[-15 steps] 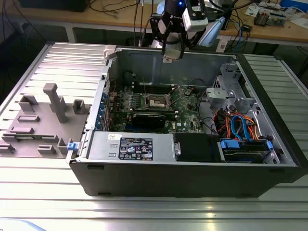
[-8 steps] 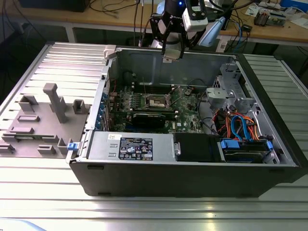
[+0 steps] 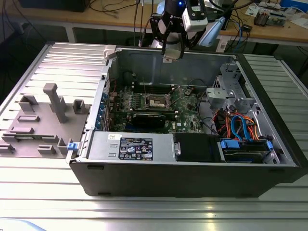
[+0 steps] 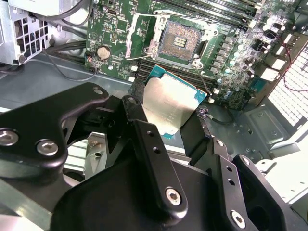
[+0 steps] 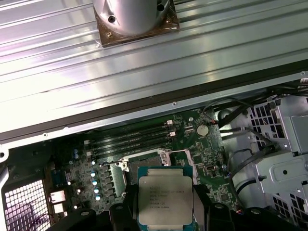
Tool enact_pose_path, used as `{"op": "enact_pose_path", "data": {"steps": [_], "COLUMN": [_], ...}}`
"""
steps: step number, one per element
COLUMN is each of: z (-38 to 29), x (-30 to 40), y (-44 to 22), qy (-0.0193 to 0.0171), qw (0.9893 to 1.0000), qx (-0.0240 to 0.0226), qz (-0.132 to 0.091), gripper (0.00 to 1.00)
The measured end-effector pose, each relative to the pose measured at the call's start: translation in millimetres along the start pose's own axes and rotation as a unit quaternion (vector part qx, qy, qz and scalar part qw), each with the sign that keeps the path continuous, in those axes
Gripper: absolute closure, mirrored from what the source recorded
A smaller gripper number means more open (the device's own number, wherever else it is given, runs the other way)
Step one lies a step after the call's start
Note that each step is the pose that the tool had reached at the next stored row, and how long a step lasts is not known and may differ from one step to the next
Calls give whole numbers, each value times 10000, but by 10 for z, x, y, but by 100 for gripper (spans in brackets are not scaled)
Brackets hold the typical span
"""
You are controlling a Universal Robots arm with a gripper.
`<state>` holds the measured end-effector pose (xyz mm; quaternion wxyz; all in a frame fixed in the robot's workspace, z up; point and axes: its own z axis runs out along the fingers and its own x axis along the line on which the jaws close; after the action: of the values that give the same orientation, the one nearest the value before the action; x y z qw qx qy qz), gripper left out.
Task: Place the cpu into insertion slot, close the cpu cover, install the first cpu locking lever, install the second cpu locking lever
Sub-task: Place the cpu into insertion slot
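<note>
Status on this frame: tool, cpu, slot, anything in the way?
The tool shut on the cpu, held clear above the motherboard. The insertion slot open, empty. Path to it looks clear.

The insertion slot [image 5: 147,160] mostly behind the cpu [image 5: 166,199], first wrist view

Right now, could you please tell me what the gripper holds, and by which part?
The gripper holds the small square silvery-tan cpu by two opposite edges, above the green motherboard.
</note>
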<state>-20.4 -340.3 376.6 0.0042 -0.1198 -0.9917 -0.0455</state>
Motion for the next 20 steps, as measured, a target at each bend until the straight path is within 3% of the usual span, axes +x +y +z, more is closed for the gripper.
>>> {"op": "enact_pose_path", "data": {"steps": [12, 20], "z": [0, 1], "x": [11, 12], "y": [-3, -3], "qy": [-2, -17], "qw": [10000, 9998], "qx": [0, -1], "qz": [31, 184], "gripper": [46, 46]}}
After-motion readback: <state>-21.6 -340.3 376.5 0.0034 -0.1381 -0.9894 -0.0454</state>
